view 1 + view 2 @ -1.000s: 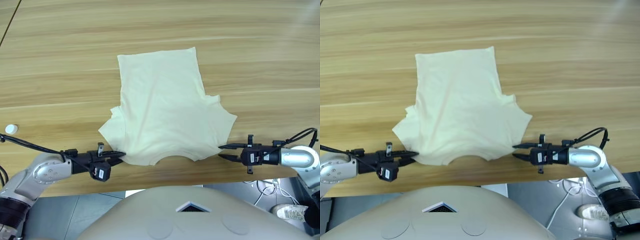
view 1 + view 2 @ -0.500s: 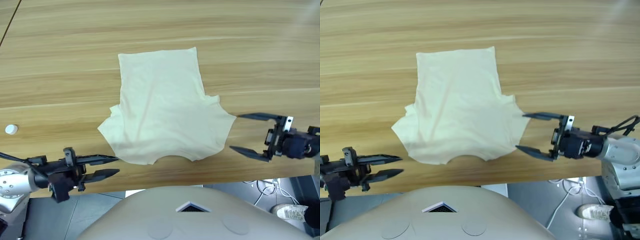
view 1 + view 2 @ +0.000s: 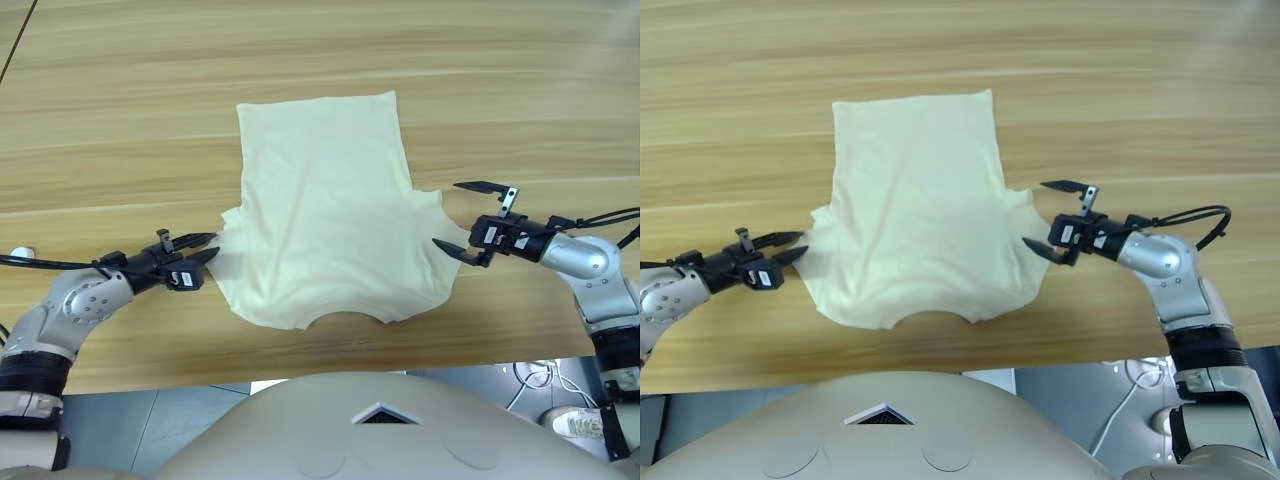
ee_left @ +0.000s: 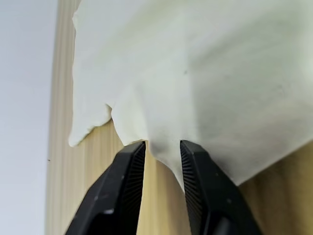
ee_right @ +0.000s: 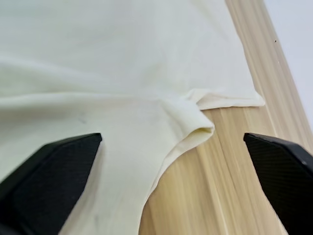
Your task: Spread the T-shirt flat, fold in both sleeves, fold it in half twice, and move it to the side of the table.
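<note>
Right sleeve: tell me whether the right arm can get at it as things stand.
Probably yes. The right gripper is open, its fingers to either side of the right sleeve edge, and nothing else on the table lies between them.

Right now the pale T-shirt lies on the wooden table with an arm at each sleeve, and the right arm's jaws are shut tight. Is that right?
Not quite: the right gripper has its jaws wide open, one on each side of the sleeve, as the right wrist view shows. The T-shirt does lie on the table, an arm at each sleeve.
</note>
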`<action>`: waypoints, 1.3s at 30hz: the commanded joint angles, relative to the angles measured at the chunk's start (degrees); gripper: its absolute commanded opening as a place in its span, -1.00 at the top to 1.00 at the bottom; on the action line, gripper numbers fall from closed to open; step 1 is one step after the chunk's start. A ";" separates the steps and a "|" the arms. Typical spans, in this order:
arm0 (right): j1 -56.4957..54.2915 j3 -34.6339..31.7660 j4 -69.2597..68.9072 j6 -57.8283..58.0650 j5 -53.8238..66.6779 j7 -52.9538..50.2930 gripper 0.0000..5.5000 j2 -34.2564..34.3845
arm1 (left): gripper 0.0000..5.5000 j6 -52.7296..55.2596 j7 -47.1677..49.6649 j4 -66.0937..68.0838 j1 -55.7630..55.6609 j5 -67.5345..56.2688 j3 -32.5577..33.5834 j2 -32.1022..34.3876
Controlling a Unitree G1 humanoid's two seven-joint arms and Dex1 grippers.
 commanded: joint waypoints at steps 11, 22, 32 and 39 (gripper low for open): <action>3.45 -3.39 4.44 1.37 -3.11 -3.35 -0.95 -4.49 | 0.51 4.04 1.56 2.21 5.31 5.95 -6.17 5.19; 10.55 -3.97 -2.33 -0.50 1.74 -1.48 -0.95 -4.70 | 0.51 6.21 2.12 0.85 6.53 0.99 -3.41 7.52; 13.72 -6.53 -5.52 -0.95 5.30 -0.08 -0.95 -5.71 | 0.51 4.55 5.43 -6.08 10.19 -5.02 6.47 9.15; 14.15 -8.26 -6.34 -1.73 6.84 -0.08 -0.95 -5.20 | 0.51 3.85 3.06 -10.26 15.46 -8.92 12.41 10.62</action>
